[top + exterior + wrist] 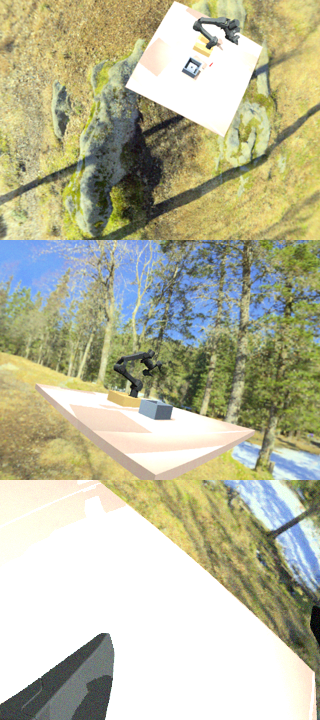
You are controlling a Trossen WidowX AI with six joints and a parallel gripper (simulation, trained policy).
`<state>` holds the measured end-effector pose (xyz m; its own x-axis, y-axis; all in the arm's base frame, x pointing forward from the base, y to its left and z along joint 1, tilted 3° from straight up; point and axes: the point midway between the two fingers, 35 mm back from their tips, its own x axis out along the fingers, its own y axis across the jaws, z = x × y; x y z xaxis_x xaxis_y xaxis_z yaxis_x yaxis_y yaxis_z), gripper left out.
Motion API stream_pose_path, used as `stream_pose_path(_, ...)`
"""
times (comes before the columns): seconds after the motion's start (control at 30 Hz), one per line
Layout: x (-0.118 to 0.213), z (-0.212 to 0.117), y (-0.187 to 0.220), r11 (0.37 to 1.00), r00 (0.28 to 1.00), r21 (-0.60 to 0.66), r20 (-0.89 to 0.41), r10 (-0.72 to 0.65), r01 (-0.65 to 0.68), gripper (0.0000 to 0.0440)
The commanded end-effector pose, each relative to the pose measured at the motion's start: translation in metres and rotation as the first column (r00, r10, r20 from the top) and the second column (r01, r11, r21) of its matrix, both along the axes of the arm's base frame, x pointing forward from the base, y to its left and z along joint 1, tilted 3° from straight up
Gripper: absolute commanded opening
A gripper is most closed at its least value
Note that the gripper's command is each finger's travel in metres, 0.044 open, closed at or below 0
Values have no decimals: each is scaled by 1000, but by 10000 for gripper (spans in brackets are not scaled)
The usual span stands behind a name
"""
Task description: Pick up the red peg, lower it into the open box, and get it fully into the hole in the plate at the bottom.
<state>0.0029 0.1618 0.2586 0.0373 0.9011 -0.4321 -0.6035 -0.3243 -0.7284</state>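
The red peg (211, 64) lies on the table, to the right of the open box in the top view; I cannot see it in the exterior view or the wrist view. The blue-grey box (188, 72) (147, 409) stands open at the top. A pale plate (194, 69) with a small dark spot near its middle shows at its bottom. My gripper (238, 37) (156, 373) (214, 630) is open and empty, with its fingers wide apart. It is high above the table, away from both peg and box.
A yellow-tan block (202, 49) (124, 399) stands at the arm's base, close to the box. The pale table (206, 103) (170, 441) (165, 580) has pinkish patches. Its edge (227, 588) crosses the wrist view, with grass beyond.
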Motion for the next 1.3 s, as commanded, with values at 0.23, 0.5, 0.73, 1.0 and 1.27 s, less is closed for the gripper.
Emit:
stream_pose_path(0.23, 20, 12, 9, 978, 963, 2, -174, -204, 207, 440)
stream_pose_path(0.5, 41, 3, 14, 913, 852, -86, -335, -403, 398, 440)
stream_pose_path(0.73, 59, -9, 16, 822, 699, -182, -448, -558, 539, 440)
stream_pose_path(1.0, 79, -24, 14, 685, 473, -302, -540, -696, 663, 440)
stream_pose_path(1.27, 98, -40, 9, 522, 210, -424, -591, -779, 740, 440)
